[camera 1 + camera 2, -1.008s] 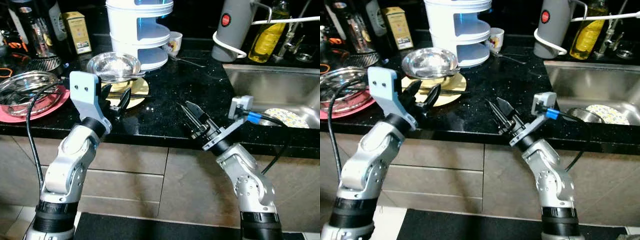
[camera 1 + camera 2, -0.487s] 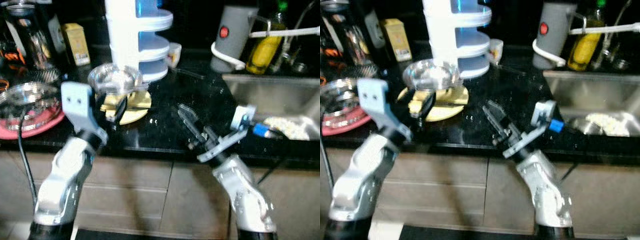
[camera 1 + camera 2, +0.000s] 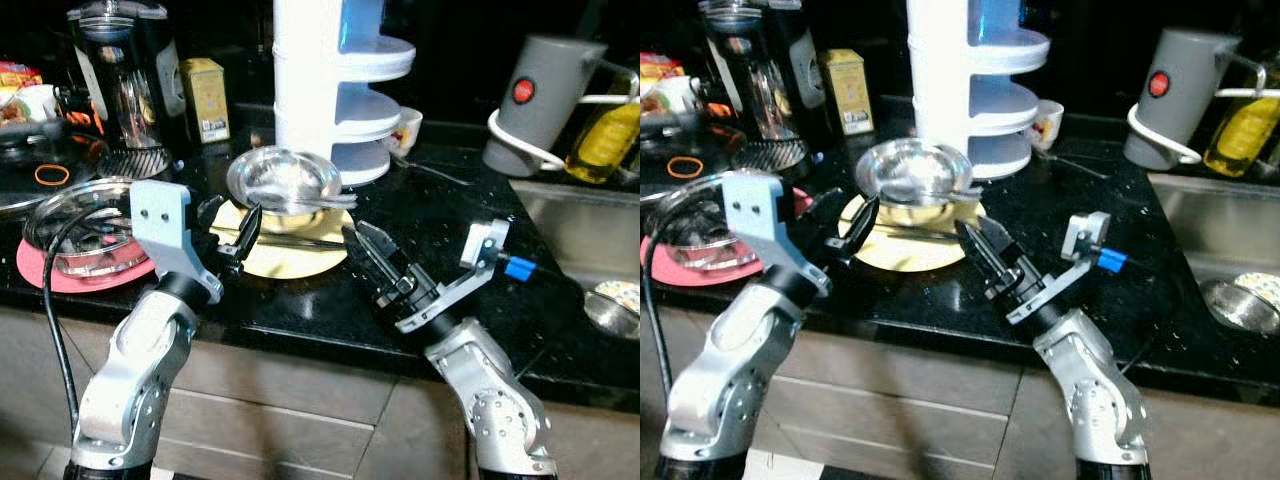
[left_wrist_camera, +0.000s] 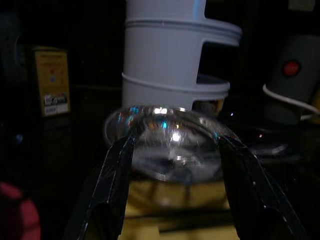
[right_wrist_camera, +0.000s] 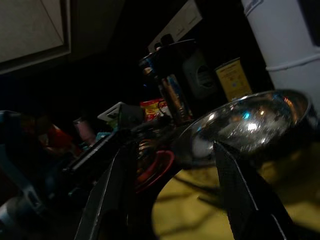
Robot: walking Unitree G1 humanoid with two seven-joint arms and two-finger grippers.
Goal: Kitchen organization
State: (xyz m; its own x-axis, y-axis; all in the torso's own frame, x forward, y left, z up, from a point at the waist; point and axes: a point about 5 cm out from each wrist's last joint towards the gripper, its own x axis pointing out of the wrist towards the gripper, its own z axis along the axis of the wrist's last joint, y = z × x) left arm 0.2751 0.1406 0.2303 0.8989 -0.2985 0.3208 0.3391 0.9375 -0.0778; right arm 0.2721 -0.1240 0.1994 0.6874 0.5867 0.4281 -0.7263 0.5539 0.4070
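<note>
A shiny steel bowl (image 3: 285,180) rests on the far edge of a round yellow plate (image 3: 295,258) on the black counter. A thin dark utensil (image 3: 295,240) lies across the plate. My left gripper (image 3: 232,222) is open at the plate's left edge, just short of the bowl. In the left wrist view the bowl (image 4: 167,145) sits ahead between the two black fingers (image 4: 117,170). My right gripper (image 3: 357,232) is open at the plate's right edge, pointing at the bowl (image 5: 245,125). Neither gripper holds anything.
A white tiered stand (image 3: 340,90) rises right behind the bowl, with a small cup (image 3: 405,125) beside it. A glass lid on a red mat (image 3: 75,215), a yellow box (image 3: 208,98) and a coffee maker stand left. Grey kettle (image 3: 540,105) and sink (image 3: 590,230) lie right.
The camera has swung left and moved closer, so the whole scene shifted right. Both open grippers now flank the yellow plate; the right one has come much nearer the bowl.
</note>
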